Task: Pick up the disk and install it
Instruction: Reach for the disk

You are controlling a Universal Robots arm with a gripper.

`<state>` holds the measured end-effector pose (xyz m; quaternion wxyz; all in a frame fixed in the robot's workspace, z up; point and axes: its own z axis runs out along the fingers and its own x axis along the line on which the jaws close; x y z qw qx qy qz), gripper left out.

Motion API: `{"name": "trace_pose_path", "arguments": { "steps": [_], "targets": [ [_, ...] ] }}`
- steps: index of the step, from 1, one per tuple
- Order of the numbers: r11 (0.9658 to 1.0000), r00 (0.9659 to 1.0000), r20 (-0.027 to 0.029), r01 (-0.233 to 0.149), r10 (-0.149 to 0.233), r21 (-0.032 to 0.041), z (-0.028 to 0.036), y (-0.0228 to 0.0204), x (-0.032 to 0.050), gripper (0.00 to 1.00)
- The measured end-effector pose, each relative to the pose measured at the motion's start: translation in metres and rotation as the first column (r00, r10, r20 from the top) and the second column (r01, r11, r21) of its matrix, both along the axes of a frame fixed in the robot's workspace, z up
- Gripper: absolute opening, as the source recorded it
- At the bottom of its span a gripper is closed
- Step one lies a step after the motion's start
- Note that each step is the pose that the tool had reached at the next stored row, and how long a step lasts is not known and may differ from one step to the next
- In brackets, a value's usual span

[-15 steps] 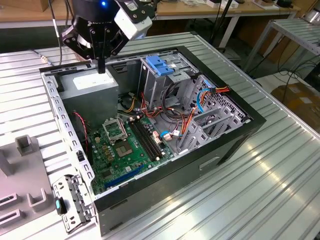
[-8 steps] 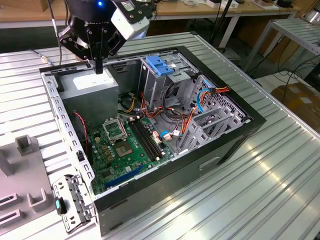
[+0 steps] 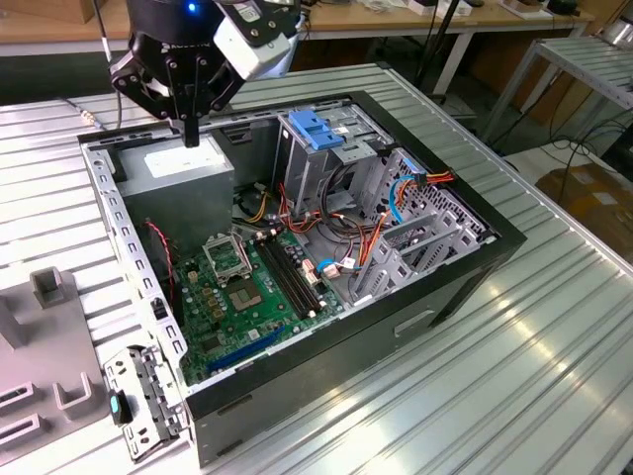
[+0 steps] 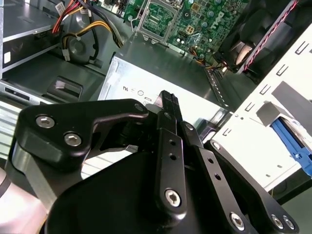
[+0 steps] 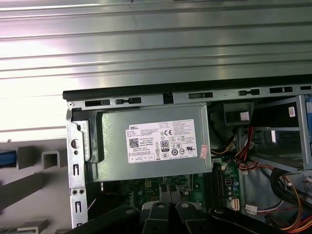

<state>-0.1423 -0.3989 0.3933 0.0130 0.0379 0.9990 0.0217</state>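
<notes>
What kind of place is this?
Probably a robotics lab or workshop: an open PC case sits on a ribbed metal table, with wooden workbenches and trailing cables behind it in the exterior view.

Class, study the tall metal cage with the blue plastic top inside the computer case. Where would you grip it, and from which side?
Probably by the blue plastic top, coming from above. The cage stands upright with its top exposed, while cables crowd its lower sides.
</notes>
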Motion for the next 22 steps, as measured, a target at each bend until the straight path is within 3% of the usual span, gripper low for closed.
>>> {"name": "trace_pose_path", "arguments": {
  "steps": [22],
  "targets": [
    [1.0000,1.0000,0.0000,0.000,0.000,0.0000,0.0000,0.0000,-0.0132,0.11]
  ]
}}
